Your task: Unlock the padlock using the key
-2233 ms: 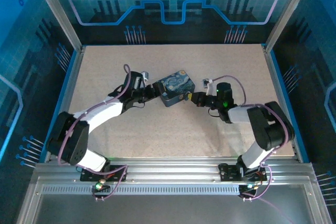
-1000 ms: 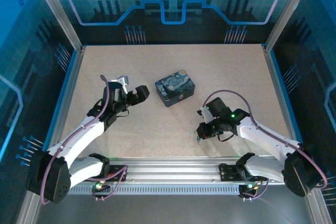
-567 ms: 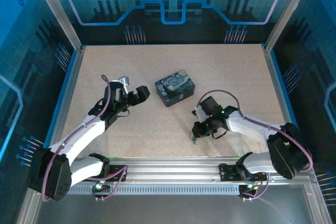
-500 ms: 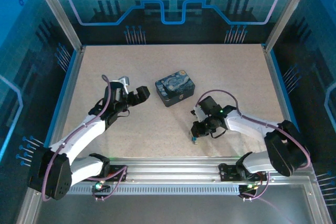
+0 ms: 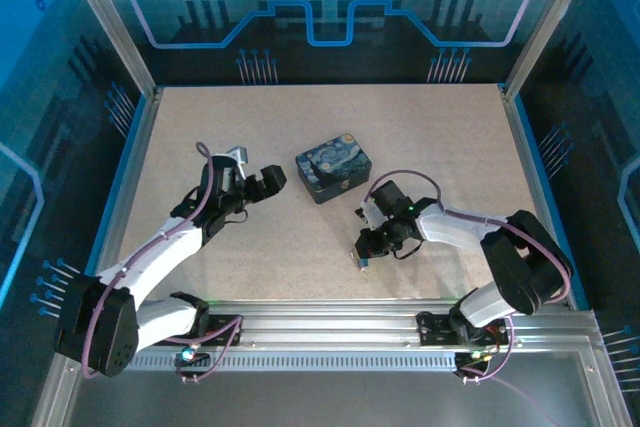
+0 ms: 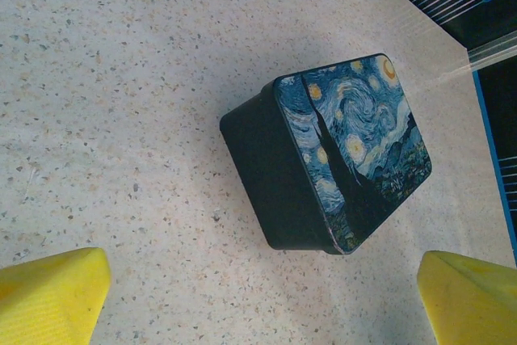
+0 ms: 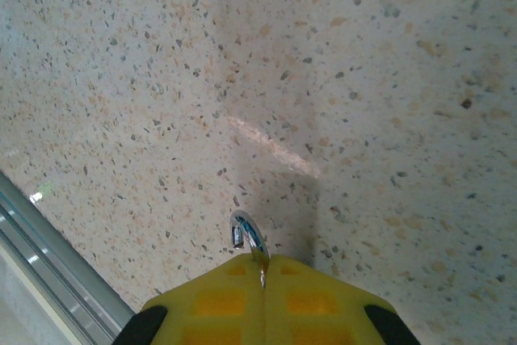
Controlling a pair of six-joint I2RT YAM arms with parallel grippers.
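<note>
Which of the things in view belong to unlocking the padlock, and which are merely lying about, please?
Job in hand: padlock, apparently, its silvery shackle poking from the shut right gripper; left gripper, open and empty.
Lying about: dark blue painted tin, standing on the speckled table, touched by neither gripper.

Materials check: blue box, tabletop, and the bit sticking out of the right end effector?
Box: likely painted tin, smooth dark sides, glossy printed swirl lid. Tabletop: speckled beige, stone-look, probably laminate. Padlock shackle: bright metal, mirror glints, pinched in the right end effector.
</note>
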